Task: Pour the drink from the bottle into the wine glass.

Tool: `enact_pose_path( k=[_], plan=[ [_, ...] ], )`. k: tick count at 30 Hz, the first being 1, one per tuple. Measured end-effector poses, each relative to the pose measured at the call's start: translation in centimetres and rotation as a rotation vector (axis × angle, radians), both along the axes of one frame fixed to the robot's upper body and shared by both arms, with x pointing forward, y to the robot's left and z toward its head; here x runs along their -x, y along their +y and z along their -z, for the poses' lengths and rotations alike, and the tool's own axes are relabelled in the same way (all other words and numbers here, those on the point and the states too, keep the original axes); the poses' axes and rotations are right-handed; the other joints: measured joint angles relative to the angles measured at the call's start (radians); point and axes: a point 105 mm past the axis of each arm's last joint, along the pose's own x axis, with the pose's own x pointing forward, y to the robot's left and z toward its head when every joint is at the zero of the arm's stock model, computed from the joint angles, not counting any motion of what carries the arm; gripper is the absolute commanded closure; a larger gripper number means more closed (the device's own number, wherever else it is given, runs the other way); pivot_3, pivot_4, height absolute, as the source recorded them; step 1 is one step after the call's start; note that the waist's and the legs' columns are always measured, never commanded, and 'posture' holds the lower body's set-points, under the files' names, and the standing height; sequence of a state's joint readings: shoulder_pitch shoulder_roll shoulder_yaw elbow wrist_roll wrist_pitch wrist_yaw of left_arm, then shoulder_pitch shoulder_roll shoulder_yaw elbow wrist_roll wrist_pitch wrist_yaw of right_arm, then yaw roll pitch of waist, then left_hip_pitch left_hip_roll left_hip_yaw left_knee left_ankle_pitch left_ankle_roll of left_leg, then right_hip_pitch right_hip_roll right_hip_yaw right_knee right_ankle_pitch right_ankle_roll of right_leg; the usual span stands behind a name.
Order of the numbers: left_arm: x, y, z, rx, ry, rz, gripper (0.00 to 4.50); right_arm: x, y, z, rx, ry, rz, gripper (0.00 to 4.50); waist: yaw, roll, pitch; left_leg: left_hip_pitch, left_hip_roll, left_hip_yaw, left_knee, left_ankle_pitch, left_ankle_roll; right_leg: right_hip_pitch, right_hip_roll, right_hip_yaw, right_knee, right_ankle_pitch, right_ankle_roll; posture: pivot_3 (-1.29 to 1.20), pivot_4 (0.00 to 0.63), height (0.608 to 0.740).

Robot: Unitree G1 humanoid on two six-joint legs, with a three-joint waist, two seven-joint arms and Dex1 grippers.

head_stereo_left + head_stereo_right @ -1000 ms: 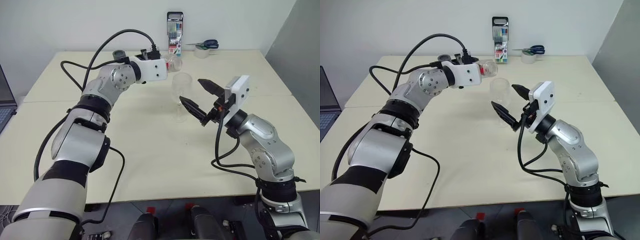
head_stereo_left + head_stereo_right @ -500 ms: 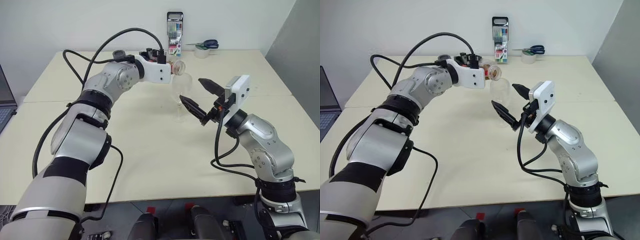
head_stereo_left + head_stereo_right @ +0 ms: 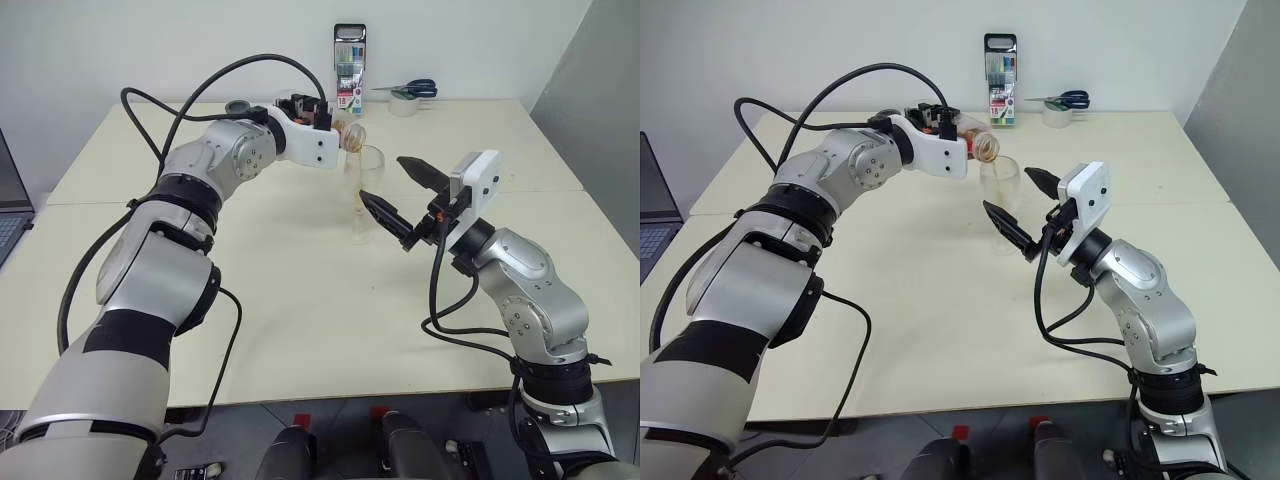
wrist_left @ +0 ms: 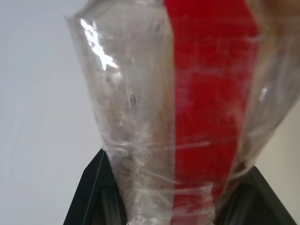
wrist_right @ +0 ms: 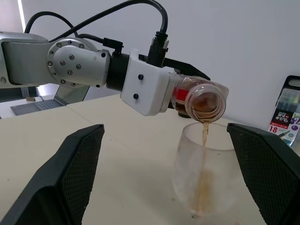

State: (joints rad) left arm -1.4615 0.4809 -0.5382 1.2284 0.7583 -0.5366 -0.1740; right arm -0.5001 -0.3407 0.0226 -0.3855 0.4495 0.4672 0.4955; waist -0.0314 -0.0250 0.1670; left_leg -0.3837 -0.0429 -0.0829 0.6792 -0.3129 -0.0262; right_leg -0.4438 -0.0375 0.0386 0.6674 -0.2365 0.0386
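Note:
My left gripper (image 3: 328, 124) is shut on the bottle (image 3: 347, 133), a clear plastic one with a red label strip (image 4: 211, 93). The bottle lies tipped with its mouth (image 5: 205, 100) just over the rim of the wine glass (image 3: 364, 176). A thin amber stream of the drink (image 5: 204, 133) runs into the bowl (image 5: 206, 173), and a little collects at the bottom. The glass stands upright on the table. My right gripper (image 3: 399, 194) is open just right of the glass, one finger (image 5: 70, 178) on each side of it and apart from it.
A pack of coloured pens (image 3: 349, 78) stands at the table's far edge, with scissors (image 3: 416, 88) lying on a tape roll (image 3: 404, 104) beside it. A laptop corner (image 3: 10, 215) shows at the far left. The cream table (image 3: 280, 300) has a seam across its middle.
My left wrist has rolled, tipping the bottle's mouth down over the glass rim, and the drink now streams into the glass. The right arm has kept still.

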Motion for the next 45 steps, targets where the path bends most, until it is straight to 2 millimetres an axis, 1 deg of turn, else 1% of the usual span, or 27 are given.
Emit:
enact_pose_path(
  k=[5,19,25,38,45],
  plan=[
    [0.0,0.0,-0.5,-0.005,-0.018,-0.002,2.76,0.0,0.0,0.0,0.003,0.0,0.0,0.0,0.0,0.0,0.0,0.0,0.0,0.0,0.0,0.0,0.0,0.0,0.0,0.0,0.0,0.0,0.0,0.0,0.15,0.74],
    [-0.2,0.4,-0.4,-0.062,-0.033,-0.023,2.76,0.0,-0.1,0.1,0.004,0.002,0.002,0.0,0.0,0.0,0.0,0.0,0.0,0.001,0.001,0.0,0.0,-0.001,0.0,0.001,0.005,0.0,0.0,0.0,0.15,0.74],
    [-0.1,0.3,-0.9,-0.08,-0.059,-0.019,2.76,0.1,-0.1,0.3,0.005,0.007,0.002,0.0,0.0,0.0,0.0,0.0,0.0,0.002,0.002,0.0,0.0,-0.002,0.0,0.001,0.006,0.0,0.0,0.0,0.15,0.74],
    [-0.2,0.9,-1.0,-0.104,-0.066,-0.031,2.76,0.2,-0.1,0.2,0.007,0.002,-0.001,0.0,0.0,0.0,0.0,0.0,0.0,0.002,0.002,0.0,0.0,-0.002,0.0,0.002,0.007,0.0,0.0,0.0,0.15,0.74],
    [-0.1,0.7,-1.7,-0.119,-0.095,-0.029,2.76,0.2,-0.1,0.2,0.006,0.002,0.001,0.0,0.0,0.0,0.0,0.0,-0.001,0.002,0.002,0.0,0.0,-0.002,0.0,0.002,0.007,0.0,0.0,0.0,0.15,0.74]
  ],
)
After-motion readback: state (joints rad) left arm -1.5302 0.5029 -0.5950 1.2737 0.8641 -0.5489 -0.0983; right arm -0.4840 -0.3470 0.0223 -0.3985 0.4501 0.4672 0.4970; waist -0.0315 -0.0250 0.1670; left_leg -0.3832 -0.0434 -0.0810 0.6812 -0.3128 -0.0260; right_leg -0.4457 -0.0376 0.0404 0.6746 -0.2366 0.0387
